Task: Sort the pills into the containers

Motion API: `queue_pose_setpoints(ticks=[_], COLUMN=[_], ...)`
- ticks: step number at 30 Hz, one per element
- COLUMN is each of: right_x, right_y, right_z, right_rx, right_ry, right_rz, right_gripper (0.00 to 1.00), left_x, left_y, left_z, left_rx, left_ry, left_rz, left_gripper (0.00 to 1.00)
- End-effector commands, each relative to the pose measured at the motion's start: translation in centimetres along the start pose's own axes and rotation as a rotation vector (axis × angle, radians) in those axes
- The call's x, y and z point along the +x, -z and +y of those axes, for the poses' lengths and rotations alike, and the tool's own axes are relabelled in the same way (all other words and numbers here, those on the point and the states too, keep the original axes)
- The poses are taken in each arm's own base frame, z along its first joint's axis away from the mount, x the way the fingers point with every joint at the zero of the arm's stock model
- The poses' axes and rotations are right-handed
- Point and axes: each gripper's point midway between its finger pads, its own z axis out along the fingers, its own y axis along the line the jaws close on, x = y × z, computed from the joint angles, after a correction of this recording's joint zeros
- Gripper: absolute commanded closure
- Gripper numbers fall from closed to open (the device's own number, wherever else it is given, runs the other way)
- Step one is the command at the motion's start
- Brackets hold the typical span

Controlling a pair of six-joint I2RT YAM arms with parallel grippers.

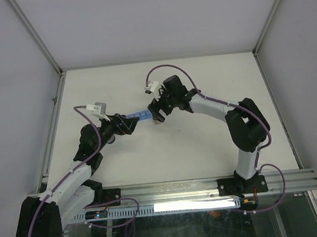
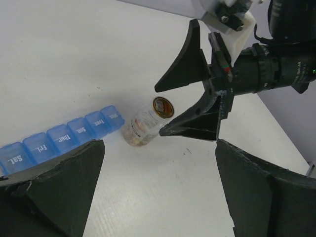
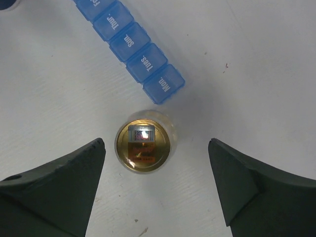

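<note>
While both arms reach over the white surface [image 3: 256,59], neither one grips anything. The right tool [image 3: 155,142] reaches at a slant towards the small clear bottle [image 2: 143,126], its 2 black fingers spread wide. 1 finger is on each side of the bottle and both are clear of it. The bottle stands upright on the surface, and its round gold-rimmed top faces the right wrist camera. Whether that top is a seal or an open mouth cannot be told.

The pills [image 2: 132,139] show only as an orange-tan mass in the lower part of the bottle. Single ones cannot be made out.

The containers [image 3: 133,42], a translucent blue strip of small square compartments in 1 row, lie flat on the surface. The end compartment, marked Mon., is just beside the bottle but apart from it. From there the strip runs away towards the left arm. 6 lids with printed day labels show in the left wrist view, and what is under them cannot be seen.

The left tool [image 2: 159,142] is also spread wide, well above the surface, with nothing between its fingers. 1 of its fingers overlaps the far end of the strip in that view, but they do not touch.
</note>
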Motion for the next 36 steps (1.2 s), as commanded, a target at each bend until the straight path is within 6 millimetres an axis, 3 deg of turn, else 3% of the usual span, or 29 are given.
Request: queue_pose_setpoints(ticks=[1, 6, 12, 16, 20, 26, 33, 36], right_x=[-1.3, -0.3, -0.6, -0.8, -0.9, -0.7, 1.6, 2.3], right_y=[-1.1, -1.9, -1.9, -1.4, -0.5, 2.1, 4.2, 4.9], right_z=[-0.1, -0.5, -0.6, -1.4, -2.5, -7.2, -13.2, -14.8], right_rx=[0.018, 0.032, 0.017, -0.005, -0.004, 0.107, 0.275, 0.308], right_ry=[-0.009, -0.019, -0.033, -0.076, -0.1, -0.131, -0.117, -0.131], right_rz=[-0.003, 0.025, 0.009, -0.013, -0.03, -0.064, -0.044, -0.041], right_gripper=[0.12, 0.23, 0.37, 0.56, 0.69, 0.7, 0.7, 0.7], left_x=[-1.4, -1.2, -0.8, -0.9, -1.0, -0.9, -0.6, -0.6], left_y=[0.1, 0.2, 0.1, 0.3, 0.5, 0.5, 0.5, 0.5], left_z=[-1.1, -0.8, -0.6, -0.8, -1.0, -1.1, -1.6, -1.9], left_rx=[0.049, 0.035, 0.027, 0.037, 0.045, 0.054, 0.084, 0.097], left_ry=[-0.008, -0.007, 0.002, 0.003, 0.001, 0.002, 0.0, -0.001], left_rz=[-0.051, -0.049, -0.036, -0.033, -0.039, -0.037, -0.021, -0.019], left_gripper=[0.01, 0.01, 0.01, 0.01, 0.01, 0.01, 0.01, 0.01])
